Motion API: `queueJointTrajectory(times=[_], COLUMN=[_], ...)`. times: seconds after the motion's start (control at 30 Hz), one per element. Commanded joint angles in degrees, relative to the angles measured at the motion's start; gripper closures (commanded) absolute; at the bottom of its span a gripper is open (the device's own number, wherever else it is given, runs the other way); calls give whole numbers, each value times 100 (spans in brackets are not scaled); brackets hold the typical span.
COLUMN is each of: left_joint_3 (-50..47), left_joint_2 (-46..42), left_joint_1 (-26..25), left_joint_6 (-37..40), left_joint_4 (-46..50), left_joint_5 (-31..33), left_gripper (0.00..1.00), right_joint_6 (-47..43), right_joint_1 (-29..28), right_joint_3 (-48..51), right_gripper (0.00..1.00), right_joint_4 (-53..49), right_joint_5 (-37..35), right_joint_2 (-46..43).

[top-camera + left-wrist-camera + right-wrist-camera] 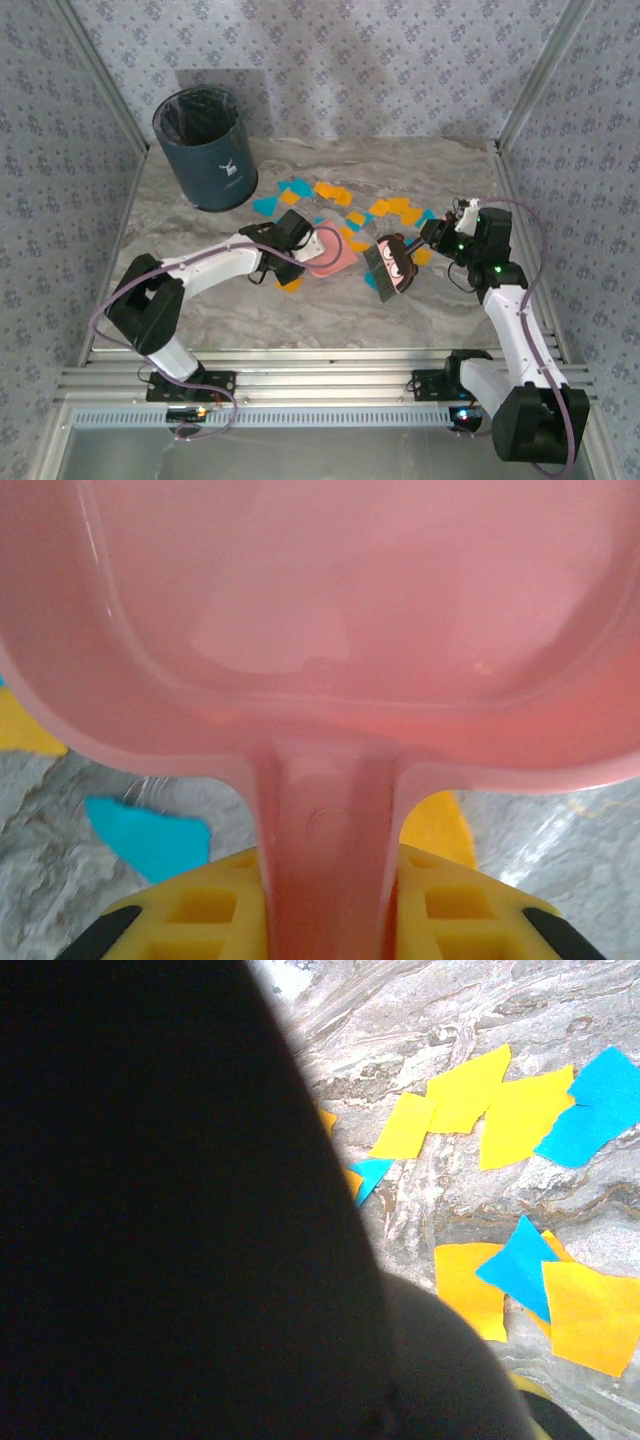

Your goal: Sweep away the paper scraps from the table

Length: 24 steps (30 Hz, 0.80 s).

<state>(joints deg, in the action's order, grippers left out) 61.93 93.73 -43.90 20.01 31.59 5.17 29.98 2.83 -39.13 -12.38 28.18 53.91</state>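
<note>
Mostly flat angular paper scraps (pixel 328 189) (orange, teal) on veined table (pixel 300 322).

A pink dustpan (pixel 340 610) spans the far side. Its handle (pixel 325 850) runs near, clamped left and right by yellow jaws. On the marble worktop (pixel 560 850) a teal scrap (pixel 150 835) lies left of the handle. One orange scrap (pixel 440 825) lies just right of it, another (pixel 25 730) at the left edge.

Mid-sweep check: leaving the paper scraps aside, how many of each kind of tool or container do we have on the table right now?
pink dustpan: 1
hand brush: 1
dark blue bin: 1
Total: 3
</note>
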Motion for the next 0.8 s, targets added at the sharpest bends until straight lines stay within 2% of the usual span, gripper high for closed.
queueJointTrajectory(times=[0.0, 0.23, 0.4, 0.6, 0.77], left_joint_3=[231, 485, 556, 354, 31], left_joint_2=[274, 702, 874, 802, 602], left_joint_1=[-91, -172, -179, -174, -57], left_joint_6=[363, 626, 647, 638, 598], left_joint_4=[31, 1, 13, -197, -546], left_joint_5=[-400, -731, -747, -745, -1034], left_gripper=[76, 76, 73, 55, 52], right_joint_6=[-80, -97, -109, -122, -115], right_joint_1=[68, 135, 174, 218, 231], right_joint_3=[30, 56, 64, 55, 46], right_gripper=[100, 100, 100, 100, 100], right_joint_4=[-130, -184, -188, -190, -187], right_joint_5=[-27, -18, 3, 14, 19], right_joint_2=[-160, -205, -215, -222, -216])
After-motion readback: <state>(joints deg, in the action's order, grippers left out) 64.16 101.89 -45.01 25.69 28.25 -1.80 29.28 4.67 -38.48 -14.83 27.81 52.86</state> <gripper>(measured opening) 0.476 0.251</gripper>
